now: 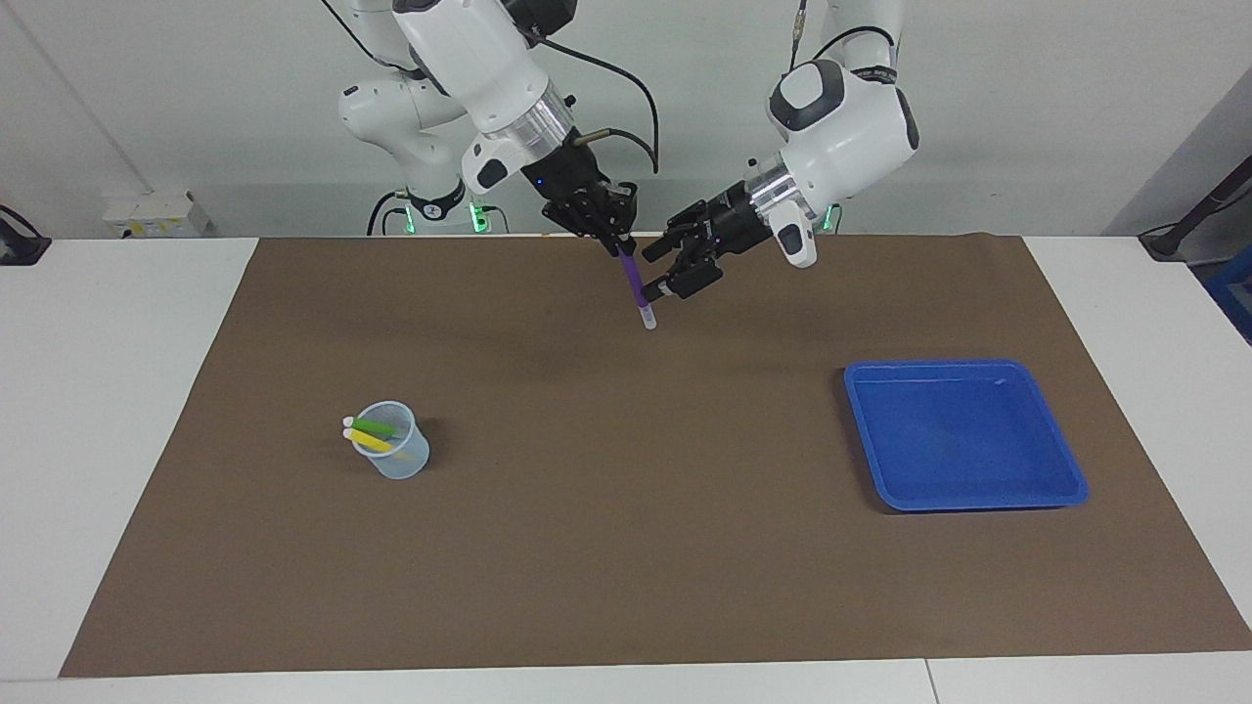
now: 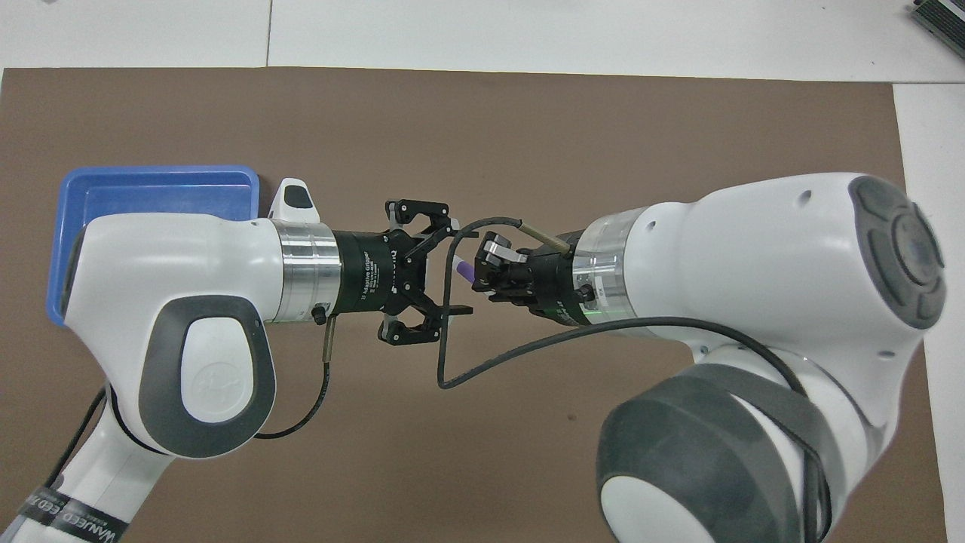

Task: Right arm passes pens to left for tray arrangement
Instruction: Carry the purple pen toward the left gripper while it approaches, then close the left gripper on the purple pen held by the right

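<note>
We're right at the handover, up in the air over the middle of the mat, about midway between the two arms' ends of the table. The right gripper [image 1: 608,235] is clamped on the top of the purple pen [image 1: 636,286], which hangs slanting down with its whitish tip lowest. The left gripper [image 1: 663,277] has its fingers spread wide on either side of the pen's lower half, and from above we see those fingers [image 2: 460,310] bracketing the purple barrel without pinching it, so by our reading the pen belongs to the right arm alone for now. The tray [image 1: 1071,494] sits toward the left arm's end of the table, with nothing in it that we can see. Toward the right arm's end, the cup [image 1: 406,464] holds the green pen [image 1: 376,427] and the yellow pen [image 1: 372,442], leaning over its rim. So we judge the score as this: one pen out of the cup and presented, none delivered. Left to do, as we read it: the left closes, the right lets go, the purple pen goes into the tray, and then two more pens follow the same way.
</note>
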### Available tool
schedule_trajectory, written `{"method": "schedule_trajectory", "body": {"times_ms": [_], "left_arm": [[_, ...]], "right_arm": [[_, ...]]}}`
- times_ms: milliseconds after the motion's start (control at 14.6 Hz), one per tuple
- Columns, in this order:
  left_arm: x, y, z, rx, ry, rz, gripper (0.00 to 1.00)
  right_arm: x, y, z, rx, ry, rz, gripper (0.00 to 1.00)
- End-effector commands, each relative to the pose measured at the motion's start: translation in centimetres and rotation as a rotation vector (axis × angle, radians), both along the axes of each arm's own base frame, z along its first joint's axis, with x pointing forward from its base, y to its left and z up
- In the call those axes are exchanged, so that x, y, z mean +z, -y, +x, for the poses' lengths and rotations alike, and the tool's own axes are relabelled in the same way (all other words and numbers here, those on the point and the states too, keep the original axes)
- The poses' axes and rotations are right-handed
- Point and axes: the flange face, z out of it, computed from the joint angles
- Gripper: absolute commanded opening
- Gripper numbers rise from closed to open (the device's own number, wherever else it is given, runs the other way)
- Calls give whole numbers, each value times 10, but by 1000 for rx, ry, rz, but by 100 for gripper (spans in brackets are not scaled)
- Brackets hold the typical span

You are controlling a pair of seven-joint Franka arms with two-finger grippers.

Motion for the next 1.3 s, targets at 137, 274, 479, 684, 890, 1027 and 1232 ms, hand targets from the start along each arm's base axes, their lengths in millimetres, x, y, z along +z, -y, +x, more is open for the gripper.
{"method": "schedule_trajectory", "body": {"times_ms": [137,274,479,684,890,1027,1232], "left_arm": [[-14,-13,-6,-50,79,16,81],[-13,-8,-9,-55,85,15,74],[-13,-5,-10,-59,86,14,69],[-12,-7,-10,-67,76,10,54],[-11,-8,-10,-85,58,4,44],[-7,-12,-7,-85,38,-16,49],[-3,-27,-1,-72,-3,-56,53]], "right_arm": [[-2,-4,-2,-32,-32,46,0],[-2,-5,-2,-33,-40,63,0],[-2,-5,-2,-34,-43,64,0],[-2,-6,-2,-38,-54,83,0],[-2,-6,-2,-40,-55,86,0],[-1,-6,-2,-40,-55,87,0],[-1,-6,-2,-42,-53,88,0]]}}
